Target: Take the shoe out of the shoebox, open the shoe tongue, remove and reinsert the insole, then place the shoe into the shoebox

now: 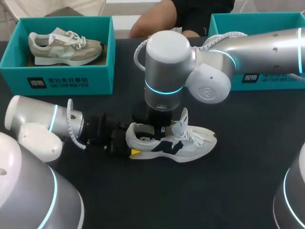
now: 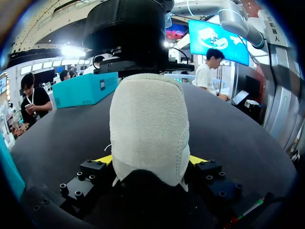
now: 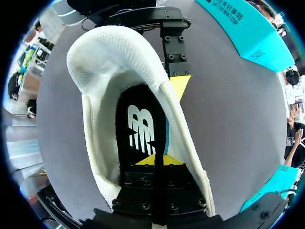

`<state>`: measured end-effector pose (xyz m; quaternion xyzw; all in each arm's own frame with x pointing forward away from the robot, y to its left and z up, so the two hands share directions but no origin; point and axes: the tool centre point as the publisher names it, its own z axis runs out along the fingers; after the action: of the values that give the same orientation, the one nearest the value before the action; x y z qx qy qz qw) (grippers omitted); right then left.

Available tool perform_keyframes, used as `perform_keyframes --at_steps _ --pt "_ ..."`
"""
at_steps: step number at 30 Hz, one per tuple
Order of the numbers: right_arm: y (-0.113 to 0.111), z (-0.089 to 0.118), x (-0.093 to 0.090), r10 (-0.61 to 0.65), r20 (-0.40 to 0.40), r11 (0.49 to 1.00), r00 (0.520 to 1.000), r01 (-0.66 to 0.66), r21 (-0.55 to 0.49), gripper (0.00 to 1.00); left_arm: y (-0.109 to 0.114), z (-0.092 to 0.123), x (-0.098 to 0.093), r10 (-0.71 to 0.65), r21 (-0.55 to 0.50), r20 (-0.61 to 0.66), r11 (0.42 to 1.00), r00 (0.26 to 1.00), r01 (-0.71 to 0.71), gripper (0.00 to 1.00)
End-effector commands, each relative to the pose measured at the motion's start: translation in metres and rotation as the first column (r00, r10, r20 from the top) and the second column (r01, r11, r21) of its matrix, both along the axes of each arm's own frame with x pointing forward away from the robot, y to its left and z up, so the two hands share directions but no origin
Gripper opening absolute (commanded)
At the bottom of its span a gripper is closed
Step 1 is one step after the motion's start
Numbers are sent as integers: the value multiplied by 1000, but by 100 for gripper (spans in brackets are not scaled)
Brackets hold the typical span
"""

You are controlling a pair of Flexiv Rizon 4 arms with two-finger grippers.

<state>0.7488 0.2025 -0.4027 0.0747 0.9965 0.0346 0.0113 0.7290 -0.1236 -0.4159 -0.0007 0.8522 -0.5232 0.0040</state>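
My right gripper points straight down into the mouth of the white mesh sneaker with navy side panels. Its yellow tips are pressed together on the black printed foam insole, with the insole's edge caught between them. The insole's heel end lies ahead, toward my left gripper, which clamps the sneaker's heel from both sides. The sneaker stands on the dark table, its long axis crosswise and its toe pointing right, so the right arm looks best placed to lift the insole.
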Motion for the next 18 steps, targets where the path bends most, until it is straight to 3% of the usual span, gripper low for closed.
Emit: perform_keyframes --at_steps 1,8,18 --pt "-1 -4 -8 -10 5 1000 1000 10 10 0 0 -4 -4 4 -2 3 1000 1000 -4 0" --pt "-20 24 -13 -88 60 995 994 85 50 0 0 -4 -4 4 -2 3 1000 1000 -4 0" --pt "-45 64 -5 -123 138 991 983 114 76 0 0 -4 -4 4 -2 3 1000 1000 -4 0"
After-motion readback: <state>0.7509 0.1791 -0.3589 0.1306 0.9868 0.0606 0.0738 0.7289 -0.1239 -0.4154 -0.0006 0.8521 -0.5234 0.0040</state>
